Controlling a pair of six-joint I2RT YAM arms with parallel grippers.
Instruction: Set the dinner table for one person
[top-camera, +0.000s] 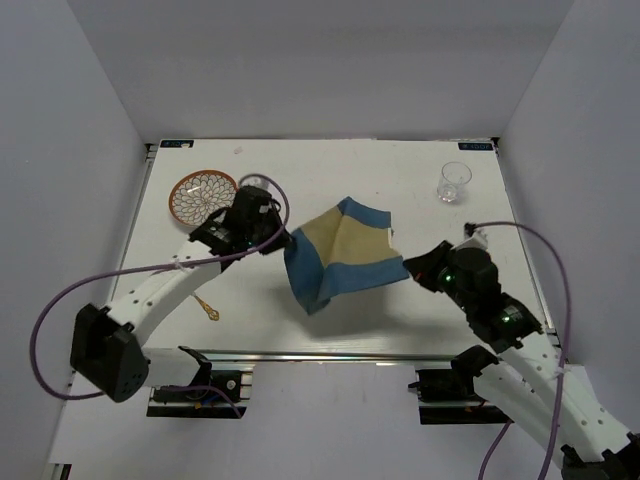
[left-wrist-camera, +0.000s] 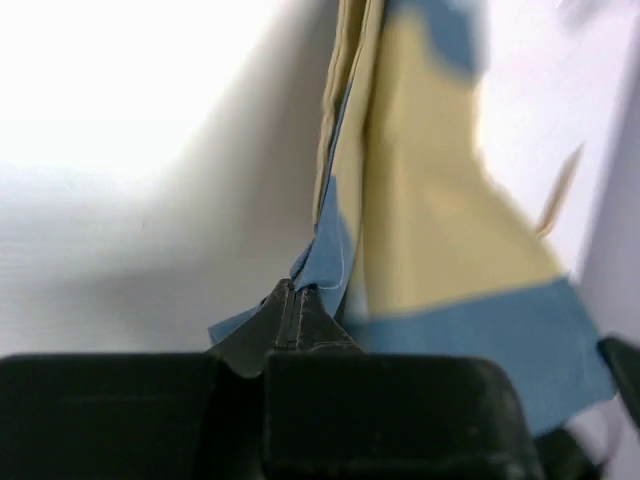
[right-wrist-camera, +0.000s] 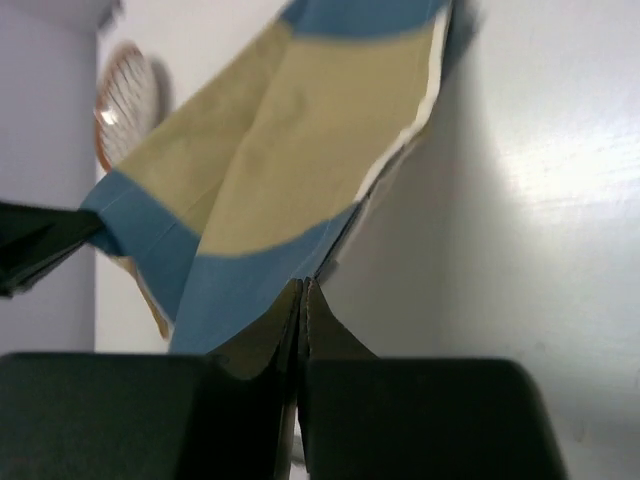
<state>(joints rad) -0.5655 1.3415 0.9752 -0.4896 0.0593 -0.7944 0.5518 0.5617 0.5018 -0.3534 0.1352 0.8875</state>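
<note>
A blue-and-tan cloth placemat (top-camera: 343, 252) hangs lifted and slack over the middle of the white dinner table (top-camera: 430, 310), stretched between both grippers. My left gripper (top-camera: 283, 240) is shut on its left blue edge (left-wrist-camera: 325, 255). My right gripper (top-camera: 410, 268) is shut on its right blue edge (right-wrist-camera: 255, 290). The mat's tan middle shows in both wrist views, folded and sagging. An orange patterned plate (top-camera: 203, 194) lies at the far left, partly behind the left arm. A clear glass (top-camera: 453, 182) stands at the far right. A small gold spoon (top-camera: 209, 308) lies near the front left.
Grey walls close in the table on three sides. A metal rail (top-camera: 320, 354) runs along the near edge between the arm bases. Purple cables loop from both arms.
</note>
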